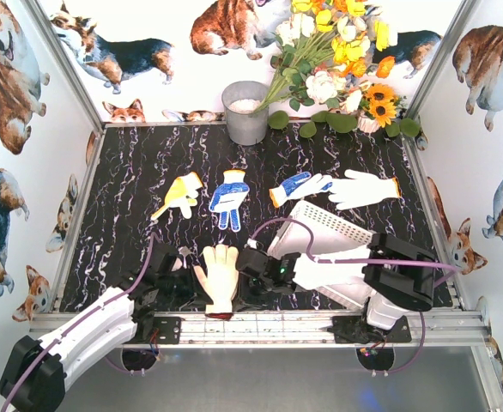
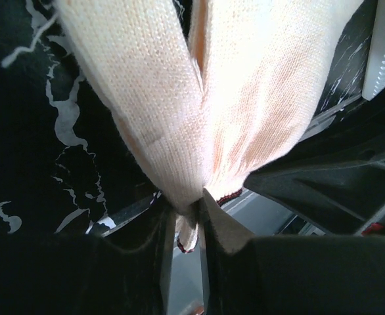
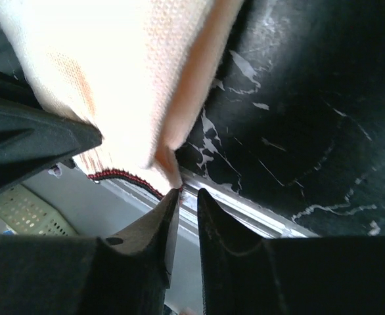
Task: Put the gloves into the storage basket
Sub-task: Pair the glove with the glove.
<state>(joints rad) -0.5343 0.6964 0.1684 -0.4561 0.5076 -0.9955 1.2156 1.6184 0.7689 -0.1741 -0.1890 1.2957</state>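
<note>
The left gripper [image 2: 189, 213] has its fingers squeezed almost shut on the red-edged cuff of the cream glove [image 2: 179, 98]. The glove lies at the near edge of the table [image 1: 131, 172], so I think the gripper means to lift it by that end. The right gripper [image 3: 188, 193] sits at the other corner of the same cuff with only a thin gap between its fingers and nothing in the gap that I can see, maybe to help carry. The storage basket [image 1: 333, 225] stands tipped just right of the glove, partly under the right arm, and four other gloves [image 1: 228, 197] lie in a row farther back.
</note>
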